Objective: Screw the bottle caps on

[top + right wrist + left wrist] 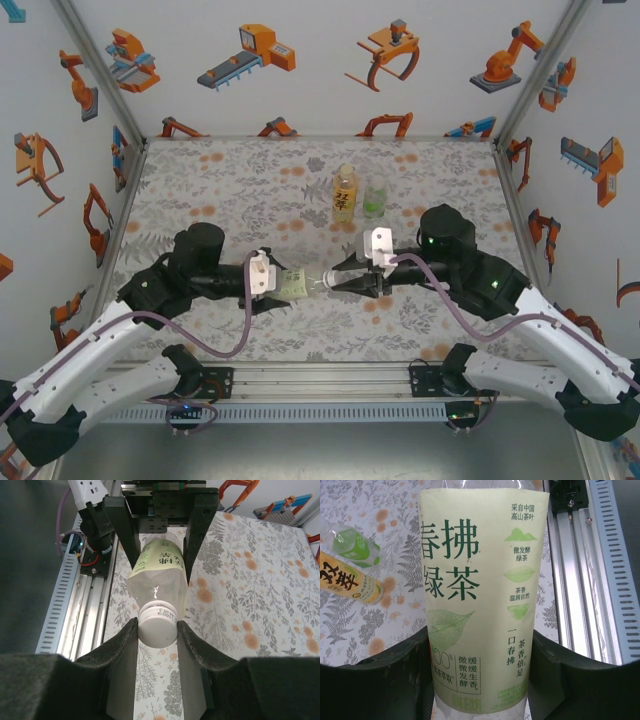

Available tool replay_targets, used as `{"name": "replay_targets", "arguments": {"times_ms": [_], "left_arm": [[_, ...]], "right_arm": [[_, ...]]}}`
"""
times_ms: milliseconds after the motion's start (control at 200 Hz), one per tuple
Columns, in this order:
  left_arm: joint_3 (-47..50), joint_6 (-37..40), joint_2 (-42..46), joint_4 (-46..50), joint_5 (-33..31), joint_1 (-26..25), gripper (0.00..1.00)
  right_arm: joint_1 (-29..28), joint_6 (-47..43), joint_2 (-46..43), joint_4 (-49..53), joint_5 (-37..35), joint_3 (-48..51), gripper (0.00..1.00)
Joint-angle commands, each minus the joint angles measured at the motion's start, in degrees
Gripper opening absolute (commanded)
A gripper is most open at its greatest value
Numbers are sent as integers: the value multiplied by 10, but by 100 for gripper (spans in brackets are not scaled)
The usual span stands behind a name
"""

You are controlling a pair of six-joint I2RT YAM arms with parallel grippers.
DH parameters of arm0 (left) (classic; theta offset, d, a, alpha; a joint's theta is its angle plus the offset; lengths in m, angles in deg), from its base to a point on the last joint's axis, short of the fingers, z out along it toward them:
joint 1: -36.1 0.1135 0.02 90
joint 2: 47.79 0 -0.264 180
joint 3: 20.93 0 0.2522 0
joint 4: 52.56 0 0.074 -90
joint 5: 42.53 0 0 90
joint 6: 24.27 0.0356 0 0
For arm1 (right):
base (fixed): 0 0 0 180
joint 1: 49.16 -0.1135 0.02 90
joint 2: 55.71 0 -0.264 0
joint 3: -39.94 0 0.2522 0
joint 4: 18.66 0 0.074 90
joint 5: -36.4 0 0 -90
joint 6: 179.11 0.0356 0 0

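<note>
With our left jaws clenched on the bottle (293,283) and right jaws pinching its cap (157,625), we should hold both in line while twisting so threads seat.

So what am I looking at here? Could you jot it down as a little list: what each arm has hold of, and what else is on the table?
left gripper: shut on the pale-label bottle, held sideways above the table
right gripper: shut on the white cap at that bottle's neck
standing by: yellow-orange bottle and green-label bottle, upright, side by side, farther back
table: floral-patterned top
</note>
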Motion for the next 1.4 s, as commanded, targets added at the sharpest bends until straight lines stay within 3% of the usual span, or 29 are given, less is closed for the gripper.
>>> {"name": "replay_targets", "arguments": {"times_ms": [0, 80, 230, 381, 501, 616, 731, 916, 1041, 1117, 1172, 1262, 1397], "left_arm": [[-20, 2, -2, -51, 69, -5, 0], [-18, 1, 1, -57, 64, -5, 0], [-5, -10, 9, -76, 1, -6, 0], [16, -11, 14, -101, -58, -5, 0], [22, -6, 4, -127, -64, -6, 0], [30, 2, -13, -149, -73, -6, 0], [27, 6, -25, -156, -70, -6, 0], [24, 14, -34, -155, -66, -6, 0], [23, 19, -37, -141, -54, -6, 0], [24, 16, -34, -132, -49, -6, 0], [31, 15, -33, -137, -46, -6, 0], [26, 8, -32, -126, -39, -6, 0], [26, 8, -37, -120, -27, -7, 0]], "right_arm": [[-4, 1, 15, -26, 25, 11, 0], [-4, 39, 13, -37, 9, 15, 0], [-4, 221, 11, -78, -85, 33, 0], [-4, 499, 13, -115, -208, 64, 0], [-4, 738, 20, -67, -321, 69, 0], [-4, 923, 26, -56, -336, 86, 1], [-3, 1035, 33, -71, -323, 107, 3], [-4, 1001, 37, -46, -325, 87, 13], [-4, 940, 20, -20, -361, 65, 38], [-4, 852, 5, -9, -381, 43, 55], [-4, 792, -3, -10, -381, 30, 62], [-4, 683, -15, -24, -358, 13, 67], [-3, 502, -41, -52, -308, 15, 67]]}}
